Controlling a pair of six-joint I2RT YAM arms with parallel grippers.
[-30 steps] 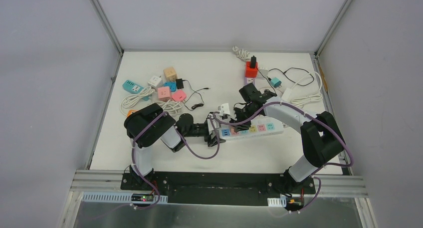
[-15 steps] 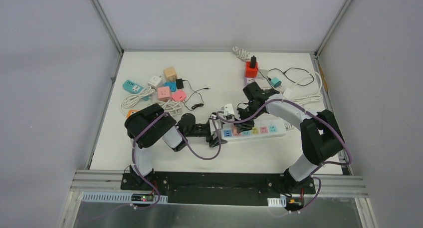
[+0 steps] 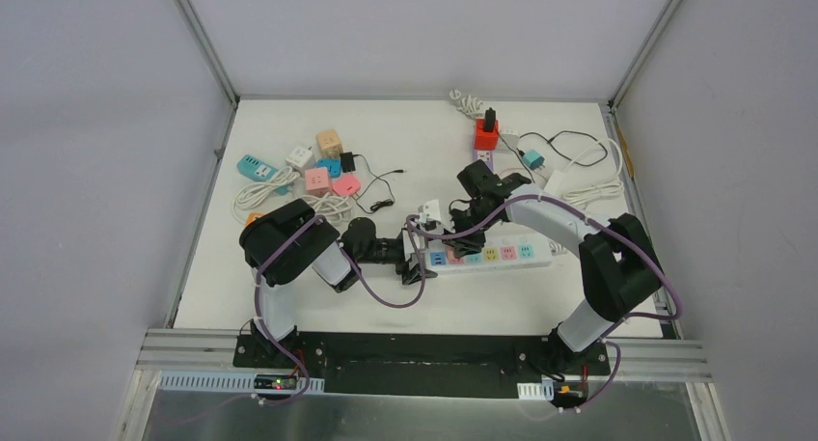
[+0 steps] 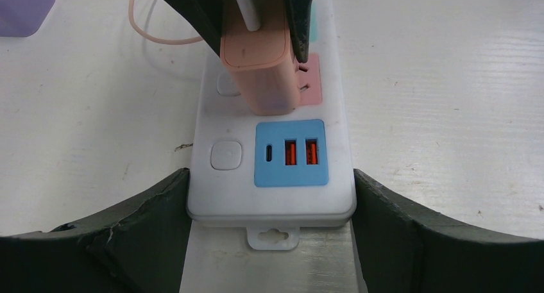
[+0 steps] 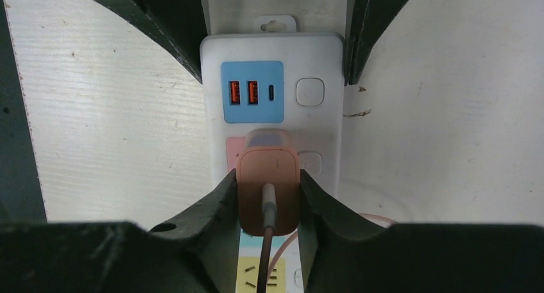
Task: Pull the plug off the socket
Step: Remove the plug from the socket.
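The right gripper (image 5: 267, 187) clamps the plug (image 5: 266, 168) at a pink socket (image 4: 309, 81); the left gripper (image 4: 271, 184) clamps the strip (image 4: 224, 190) by its end.

High rear overview; close wrist views facing oppositely along shared power strip (image 4: 272, 197)
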